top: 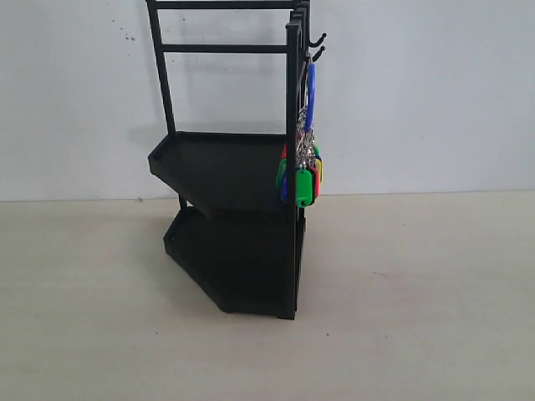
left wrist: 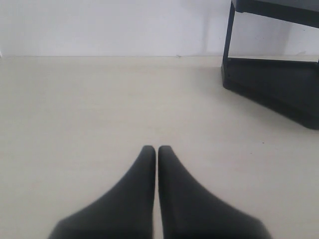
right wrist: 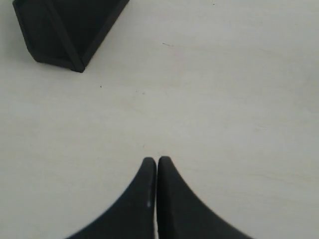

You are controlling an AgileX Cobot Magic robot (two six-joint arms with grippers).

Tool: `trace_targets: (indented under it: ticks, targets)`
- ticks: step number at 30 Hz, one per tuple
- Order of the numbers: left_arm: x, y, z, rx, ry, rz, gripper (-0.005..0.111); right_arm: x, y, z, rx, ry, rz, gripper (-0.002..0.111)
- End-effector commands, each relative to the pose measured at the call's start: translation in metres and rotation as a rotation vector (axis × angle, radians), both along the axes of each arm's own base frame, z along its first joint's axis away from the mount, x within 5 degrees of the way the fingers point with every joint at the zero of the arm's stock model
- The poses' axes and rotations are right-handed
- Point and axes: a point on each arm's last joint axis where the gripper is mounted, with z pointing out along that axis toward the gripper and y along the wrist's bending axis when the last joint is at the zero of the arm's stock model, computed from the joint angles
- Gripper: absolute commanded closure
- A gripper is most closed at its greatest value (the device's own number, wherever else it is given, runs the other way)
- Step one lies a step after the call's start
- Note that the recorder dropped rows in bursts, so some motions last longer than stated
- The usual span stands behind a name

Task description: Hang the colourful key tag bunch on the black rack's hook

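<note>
Pale cream table top [top: 435, 317] runs up to a plain white wall [top: 418, 100], and on it stands the tall black metal rack [top: 242, 251] with two angular trays and a thin barred frame above them. At the top of its side upright, small thin black hooks jut out. On the lower hook [top: 318, 55] hangs the colourful key tag bunch [top: 299, 180]. Its long blue loop [top: 311, 92] goes straight down from the hook into a knot of silver metal rings [top: 301, 125]. Under the rings the small plastic tags are packed together: green in front, with yellow, red and blue at the edges. The cluster lies against the upright, at the height of the upper tray's edge.

The left pincer [left wrist: 157, 148] is clenched with nothing inside, its two black fingertips pressed together well above the bare table. The rack's lower tray [left wrist: 279, 94] is ahead of it and to one side, well apart. The right pincer [right wrist: 157, 159] is clenched and empty in the same way, and a bottom corner of the rack [right wrist: 65, 30] lies ahead of it, also well apart. Neither pincer touches the bunch.
</note>
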Motion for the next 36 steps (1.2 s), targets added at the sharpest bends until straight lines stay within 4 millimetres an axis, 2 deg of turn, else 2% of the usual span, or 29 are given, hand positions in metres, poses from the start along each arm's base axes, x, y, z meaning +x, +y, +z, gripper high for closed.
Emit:
trace_targets:
  ticks: [1,6,12,15,21,25,29,33,36]
  targets:
    - [0.000,0.000,0.002,-0.017,-0.020,0.007,0.102,-0.001,0.000,-0.002,-0.003,0.002,0.000,0.108]
    - [0.000,0.000,0.002,-0.017,-0.020,0.007,0.102,-0.010,-0.007,0.005,0.027,-0.074,-0.011,0.108]
    - [0.000,0.000,0.002,-0.017,-0.020,0.007,0.102,-0.027,-0.016,0.014,0.139,-0.332,-0.043,0.108]
    - [0.000,0.000,0.002,-0.017,-0.020,0.007,0.102,-0.032,-0.019,0.003,0.144,-0.444,-0.069,0.108]
    - [0.000,0.000,0.002,-0.017,-0.020,0.007,0.102,-0.040,-0.025,-0.038,0.139,-0.547,-0.170,0.108]
    - [0.000,0.000,0.002,-0.017,-0.020,0.007,0.102,-0.036,-0.027,-0.072,0.119,-0.483,-0.213,0.108]
    - [0.000,0.000,0.002,-0.017,-0.020,0.007,0.102,-0.038,-0.030,-0.079,0.098,-0.404,-0.250,0.108]
    - [0.000,0.000,0.002,-0.017,-0.020,0.007,0.102,-0.038,-0.029,-0.079,0.091,-0.406,-0.239,0.108]
    - [0.000,0.000,0.002,-0.017,-0.020,0.007,0.102,-0.038,-0.022,-0.080,-0.018,-0.397,-0.104,0.108]
